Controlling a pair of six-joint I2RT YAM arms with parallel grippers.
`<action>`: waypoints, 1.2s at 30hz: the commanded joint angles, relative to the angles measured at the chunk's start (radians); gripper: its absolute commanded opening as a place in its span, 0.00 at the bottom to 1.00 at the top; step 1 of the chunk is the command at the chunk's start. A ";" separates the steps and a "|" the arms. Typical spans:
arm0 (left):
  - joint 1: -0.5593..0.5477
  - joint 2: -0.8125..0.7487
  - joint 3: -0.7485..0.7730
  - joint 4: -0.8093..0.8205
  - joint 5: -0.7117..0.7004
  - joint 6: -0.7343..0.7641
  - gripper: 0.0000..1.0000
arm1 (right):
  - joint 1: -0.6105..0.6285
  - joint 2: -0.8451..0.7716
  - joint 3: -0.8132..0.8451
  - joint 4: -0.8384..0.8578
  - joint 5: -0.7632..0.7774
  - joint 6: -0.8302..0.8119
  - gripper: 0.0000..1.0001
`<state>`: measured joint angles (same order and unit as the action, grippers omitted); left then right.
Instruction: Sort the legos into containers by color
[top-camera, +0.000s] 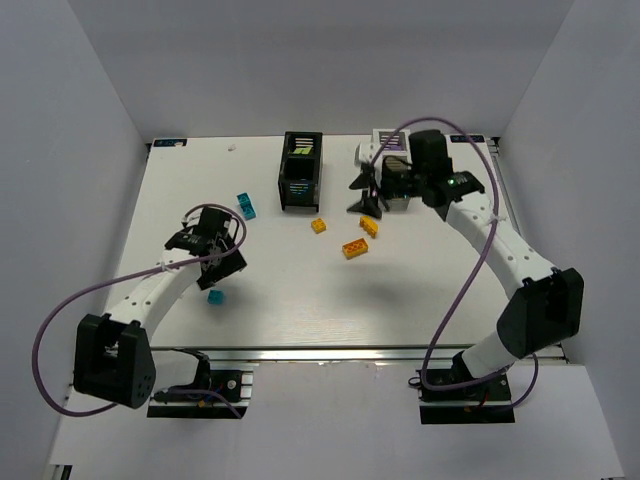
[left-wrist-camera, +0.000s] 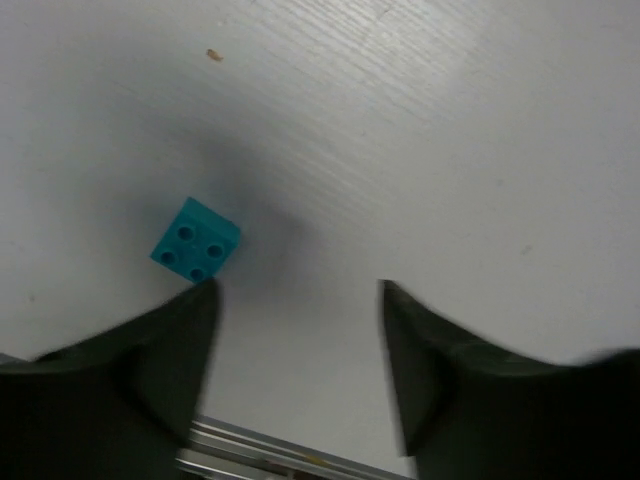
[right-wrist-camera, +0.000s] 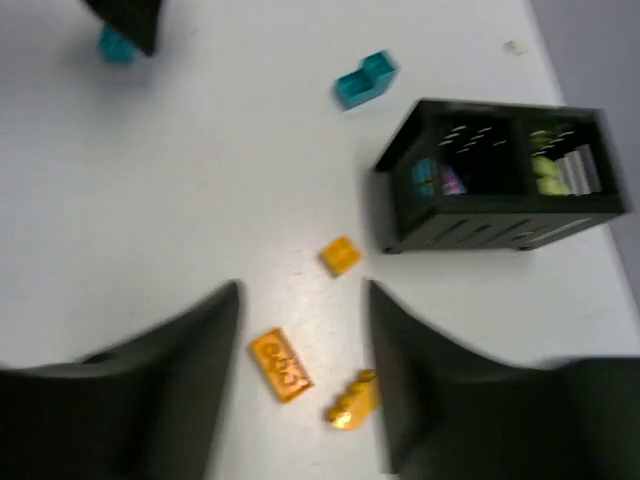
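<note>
The left tool (left-wrist-camera: 295, 287) hangs open, empty, over the near-left tabletop (left-wrist-camera: 450, 150), a cyan brick (left-wrist-camera: 195, 240) just beside one finger. The right tool (right-wrist-camera: 302, 287), open too, hovers above three orange bricks (right-wrist-camera: 281, 365) lying near and right of the black box (right-wrist-camera: 500, 175).

White table (top-camera: 300, 305) between pale grey walls (top-camera: 70, 100)

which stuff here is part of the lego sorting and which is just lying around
For the job: black box, white box, cyan bricks, orange bricks.
Just lying about: brown speck, purple cables.
</note>
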<state>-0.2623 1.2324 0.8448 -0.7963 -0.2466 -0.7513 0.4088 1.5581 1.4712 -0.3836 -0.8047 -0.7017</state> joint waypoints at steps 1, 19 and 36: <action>0.018 0.031 0.027 -0.020 -0.023 0.032 0.95 | 0.016 -0.053 -0.182 -0.136 -0.030 -0.091 0.69; 0.086 0.237 0.002 -0.034 -0.054 0.148 0.94 | -0.039 -0.167 -0.422 -0.031 -0.027 0.028 0.86; 0.115 0.243 -0.130 0.077 0.122 0.139 0.72 | -0.062 -0.158 -0.408 -0.026 -0.024 0.051 0.86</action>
<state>-0.1482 1.4715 0.7685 -0.7456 -0.1482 -0.5991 0.3527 1.4143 1.0485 -0.4301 -0.8108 -0.6594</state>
